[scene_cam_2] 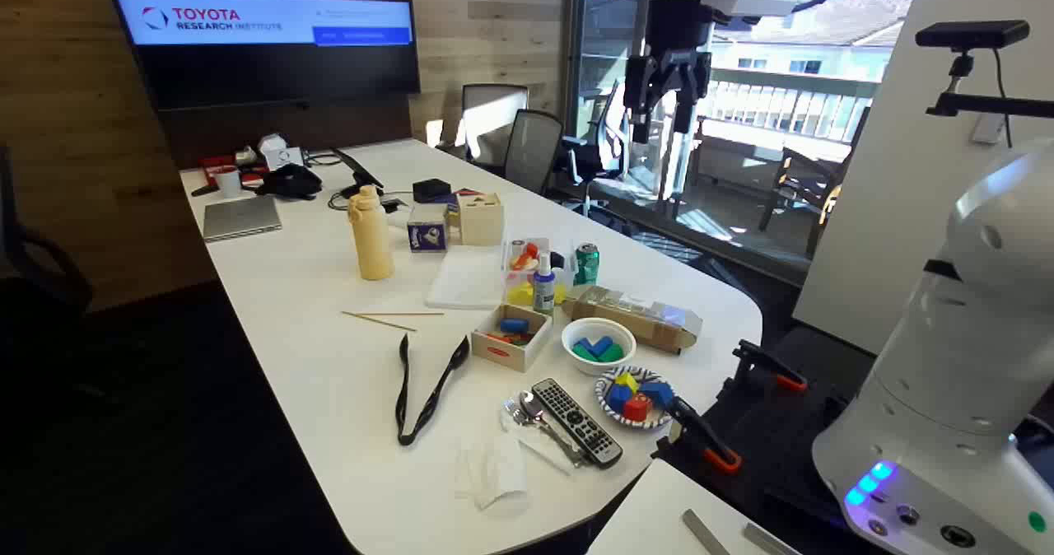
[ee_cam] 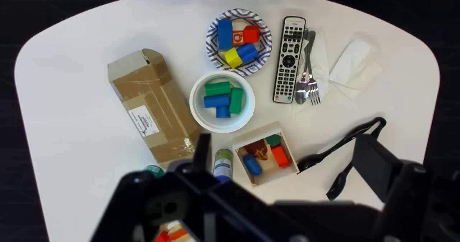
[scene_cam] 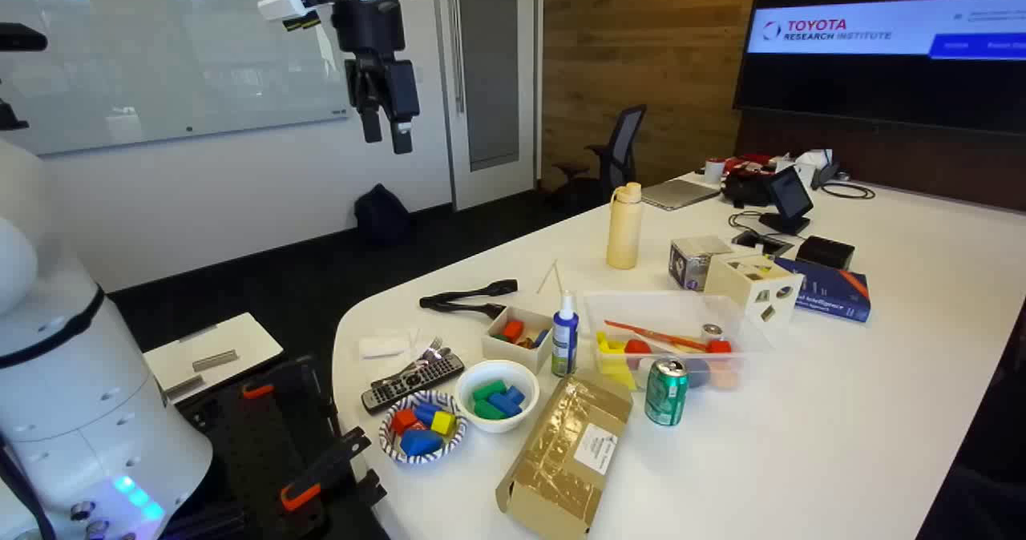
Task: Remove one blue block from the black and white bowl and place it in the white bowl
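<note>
The black and white bowl [ee_cam: 265, 44] holds two blue blocks [ee_cam: 225, 35] [ee_cam: 247, 52], a yellow block and red pieces; it shows in both exterior views [scene_cam: 401, 453] [scene_cam_2: 603, 390]. The white bowl [ee_cam: 215, 122] stands beside it with two blue and two green blocks inside; it also shows in both exterior views [scene_cam: 490, 425] [scene_cam_2: 580, 361]. My gripper [scene_cam: 388, 135] hangs high above the table, well apart from both bowls, fingers pointing down. It is open and empty, with its fingers spread wide in the wrist view [ee_cam: 287, 154] and apart in an exterior view [scene_cam_2: 662, 124].
A cardboard box [ee_cam: 154, 105] lies beside the white bowl. A remote [ee_cam: 289, 59] and cutlery [ee_cam: 305, 77] lie near the patterned bowl. A small box of blocks [ee_cam: 267, 159], a spray bottle [scene_cam: 565, 336], a can [scene_cam: 667, 392], tongs [scene_cam_2: 424, 398] and a tall bottle [scene_cam: 624, 227] stand or lie around.
</note>
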